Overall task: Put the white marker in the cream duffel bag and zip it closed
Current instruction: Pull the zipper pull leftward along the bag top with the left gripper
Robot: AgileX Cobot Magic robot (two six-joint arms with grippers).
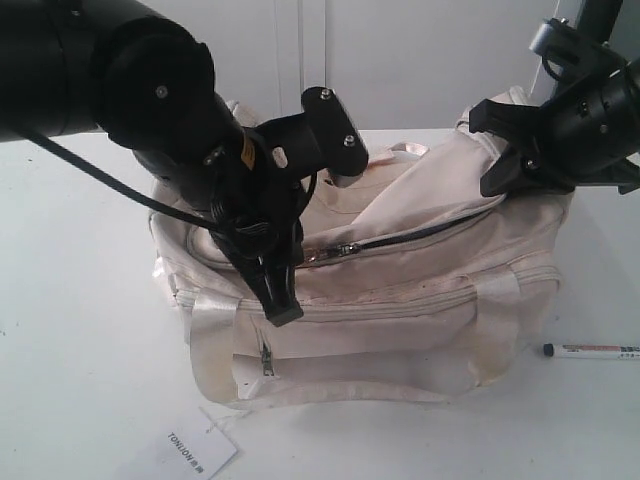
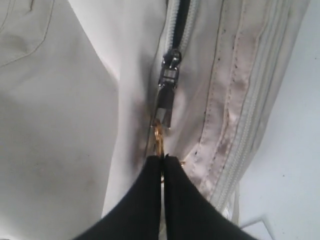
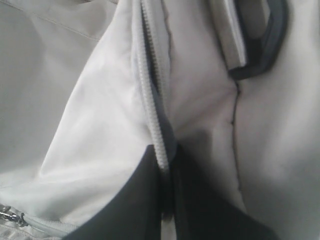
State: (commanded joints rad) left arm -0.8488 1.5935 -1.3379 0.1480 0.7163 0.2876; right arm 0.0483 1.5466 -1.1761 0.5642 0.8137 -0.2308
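Note:
The cream duffel bag (image 1: 420, 290) lies in the middle of the white table. Its top zipper stands partly open, a dark gap running right from the slider (image 1: 342, 250). My left gripper (image 1: 283, 306) is at the bag's front left, shut on the gold ring pull (image 2: 158, 137) below the slider (image 2: 170, 75). My right gripper (image 1: 492, 183) is at the bag's right end, shut on the zipper edge (image 3: 150, 100) of the bag. The white marker (image 1: 590, 351), black cap to the left, lies on the table to the right of the bag, apart from both grippers.
A white hang tag (image 1: 195, 447) lies on the table in front of the bag. A front zip pocket (image 1: 360, 335) faces the camera. A black end ring (image 3: 265, 55) shows near my right gripper. The left arm's cable (image 1: 100, 180) hangs over the table.

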